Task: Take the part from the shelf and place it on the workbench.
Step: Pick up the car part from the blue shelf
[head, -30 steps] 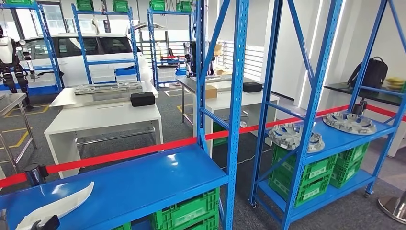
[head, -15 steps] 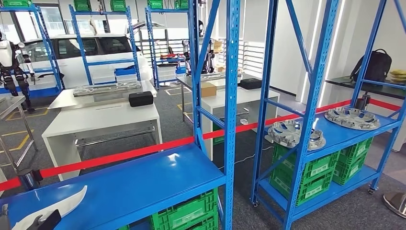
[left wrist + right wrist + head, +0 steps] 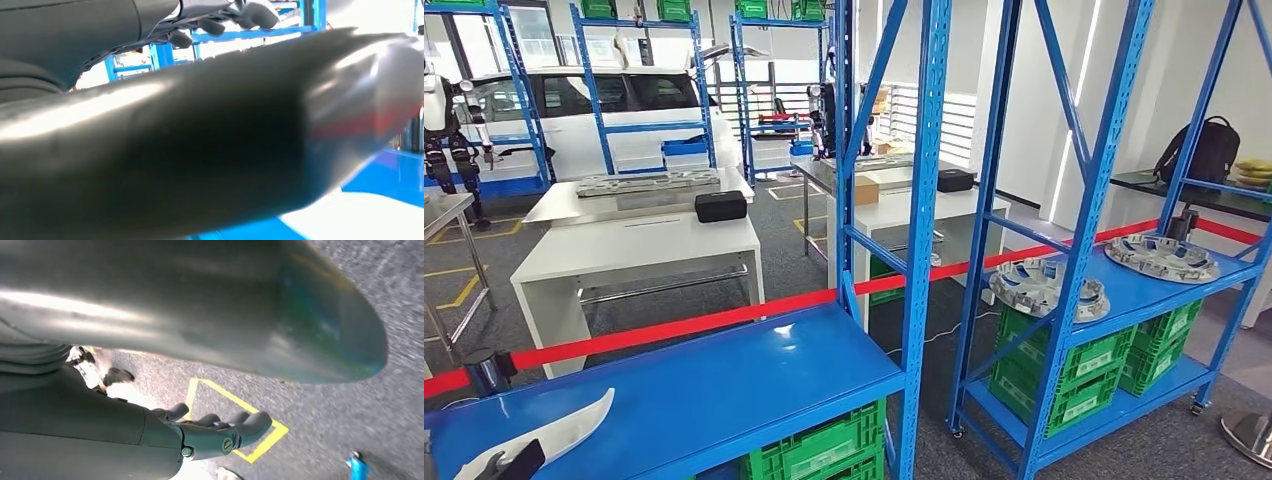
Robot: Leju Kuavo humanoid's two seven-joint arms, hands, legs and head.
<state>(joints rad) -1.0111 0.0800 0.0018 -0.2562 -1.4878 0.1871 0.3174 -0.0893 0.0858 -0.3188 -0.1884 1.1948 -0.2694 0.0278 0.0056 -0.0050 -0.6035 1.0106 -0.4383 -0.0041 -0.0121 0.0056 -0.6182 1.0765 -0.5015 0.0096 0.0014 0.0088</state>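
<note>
While my left hand [image 3: 512,464] sits at the near left corner of the blue shelf [image 3: 724,385], I read its dark fingers as resting against the near end of the white part [image 3: 554,436], though I cannot tell from the head view whether they are clamped on it or merely touching. In the left wrist view the fingers [image 3: 250,12] look spread rather than curled, with a pale patch of the part [image 3: 360,215] lying on the shelf beyond the thumb, so I would not call it a grip. From the hand, the part's long axis runs away and to the right across the shelf, tapering to a point toward the shelf's middle. My right hand [image 3: 220,432] hangs over the grey floor with fingers loosely together and nothing in them, well apart from the shelf, so the left is plainly the nearer. I judge the pickup not yet secured; the white workbench [image 3: 639,245] stands beyond the shelf, past the red barrier tape [image 3: 684,322].
</note>
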